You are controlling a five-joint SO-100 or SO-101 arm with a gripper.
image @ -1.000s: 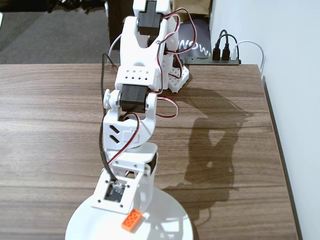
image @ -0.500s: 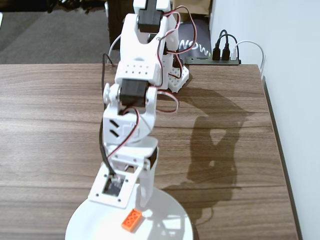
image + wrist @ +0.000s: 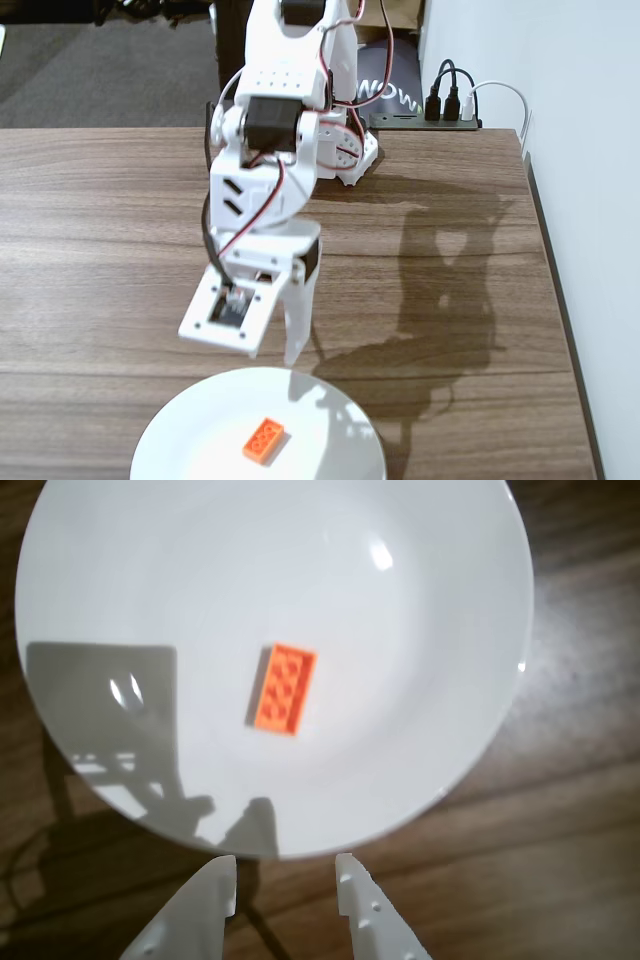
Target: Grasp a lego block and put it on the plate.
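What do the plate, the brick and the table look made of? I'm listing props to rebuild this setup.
Plate: glossy white, probably glazed ceramic, given the sharp highlights and reflected shadows; it could be melamine.
Brick: orange moulded plastic, with its hollow underside facing up.
Table: brown wood grain in plank bands with a matte sheen; wood or laminate, can't tell which.

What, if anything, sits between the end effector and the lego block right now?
Nothing visible. The lego block lies alone on the plate, and the open, empty end effector hovers just off the plate's rim with only bare plate surface between them.
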